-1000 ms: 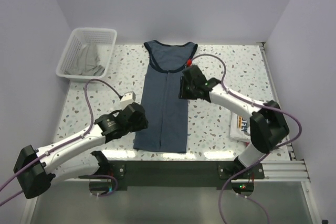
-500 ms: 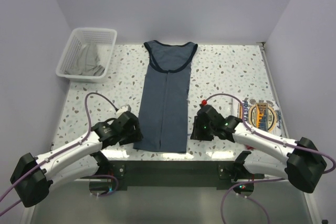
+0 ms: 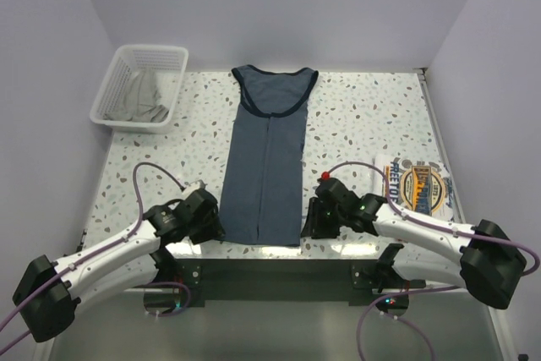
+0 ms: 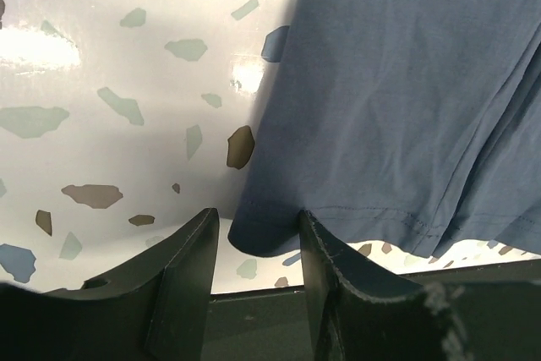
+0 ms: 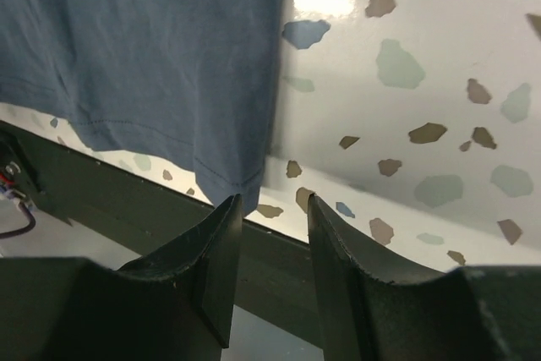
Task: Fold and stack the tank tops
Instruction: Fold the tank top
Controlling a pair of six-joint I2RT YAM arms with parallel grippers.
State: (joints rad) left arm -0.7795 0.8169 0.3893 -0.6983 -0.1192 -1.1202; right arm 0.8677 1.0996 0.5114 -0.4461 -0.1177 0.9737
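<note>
Slate-blue tank top spread flat on the speckled bench, an end effector at each near hem corner.

The blue top lies lengthwise at the middle of the bench, navy-trimmed neckline at the far edge and hem at the near edge. A white plastic basket holding grey cloth sits at the far left corner. The white tank top, folded with its round blue-orange graphic facing up, lies at the near right, well apart from the blue one. The left end effector is closing, its fingers parted with the top's near left hem corner between them. The right end effector is released, its parted fingers just beside the near right hem corner, gripping nothing.
</note>
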